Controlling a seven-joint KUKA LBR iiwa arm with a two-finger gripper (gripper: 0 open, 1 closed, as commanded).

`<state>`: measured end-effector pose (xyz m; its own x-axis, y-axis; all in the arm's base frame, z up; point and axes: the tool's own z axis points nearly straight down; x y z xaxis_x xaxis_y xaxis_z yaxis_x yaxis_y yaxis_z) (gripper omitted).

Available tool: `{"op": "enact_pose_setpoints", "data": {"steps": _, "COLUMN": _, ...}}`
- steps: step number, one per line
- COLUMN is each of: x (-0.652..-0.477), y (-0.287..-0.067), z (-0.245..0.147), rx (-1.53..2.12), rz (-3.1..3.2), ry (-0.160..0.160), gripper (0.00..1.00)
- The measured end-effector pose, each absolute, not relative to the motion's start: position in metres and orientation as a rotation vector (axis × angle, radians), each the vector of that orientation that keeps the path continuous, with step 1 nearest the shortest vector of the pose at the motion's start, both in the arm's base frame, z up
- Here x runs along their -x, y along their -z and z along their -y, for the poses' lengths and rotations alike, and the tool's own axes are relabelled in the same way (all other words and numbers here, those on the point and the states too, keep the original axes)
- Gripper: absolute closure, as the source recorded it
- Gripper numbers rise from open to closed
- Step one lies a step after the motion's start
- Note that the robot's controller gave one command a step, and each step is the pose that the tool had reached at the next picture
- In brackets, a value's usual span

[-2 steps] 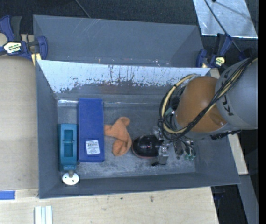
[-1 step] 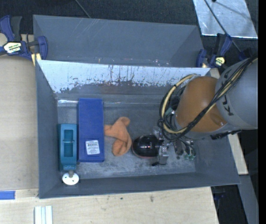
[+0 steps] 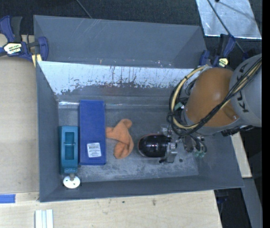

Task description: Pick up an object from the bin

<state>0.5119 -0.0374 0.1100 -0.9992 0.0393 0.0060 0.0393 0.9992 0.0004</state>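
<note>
On the bin (image 3: 125, 42) floor, right of centre, the tool (image 3: 172, 150) is set low against a black rounded object (image 3: 151, 146), presumably for a grasp; whether it is open cannot be told.

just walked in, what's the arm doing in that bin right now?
The arm reaches into the grey bin from the right. Its gripper is down near the floor, right against the right side of a black rounded object; whether it has hold of it can't be told. Further left lie an orange cloth lump, a dark blue box, a teal holder and a small white disc, all apart from the gripper.
</note>
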Motion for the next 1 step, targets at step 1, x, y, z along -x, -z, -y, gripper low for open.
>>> {"op": "enact_pose_setpoints", "data": {"steps": 1, "x": -0.4956, "y": -0.2578, "z": 0.0553, "rx": -0.062, "rz": 3.143, "ry": -0.001, "gripper": 1.00}}
